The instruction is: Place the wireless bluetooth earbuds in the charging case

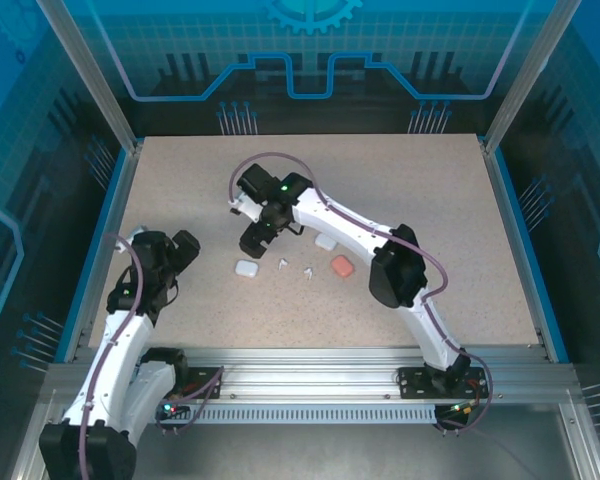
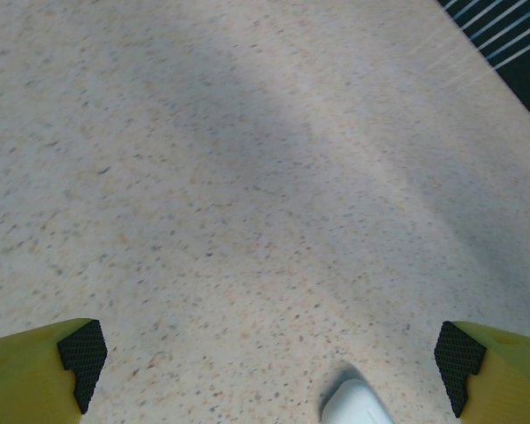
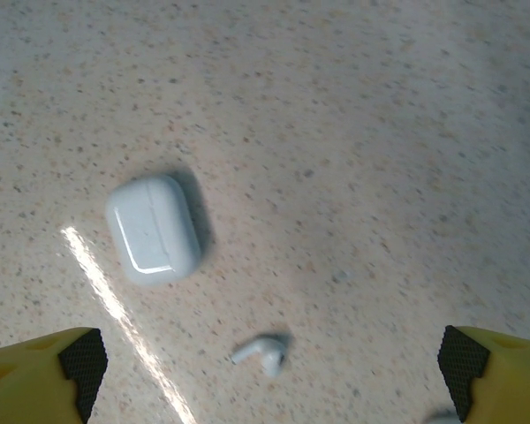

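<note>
- Two tiny white stemmed plastic earbuds (image 1: 282,263) lie loose on the speckled tabletop (image 1: 430,200), between one white pebble-shaped case (image 1: 246,268) and one salmon-pink case (image 1: 341,267).
- A second white case (image 1: 325,241) lies near the pink one.
- The right gripper (image 3: 270,367) is spread wide and empty.
- The left gripper (image 2: 269,362) is likewise wide apart and empty.

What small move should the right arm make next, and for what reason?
Probably lower the right arm's open fingers onto the closed rounded white plastic case and close: it lies loose on the speckled table near the small white stemmed plastic earbud.
</note>
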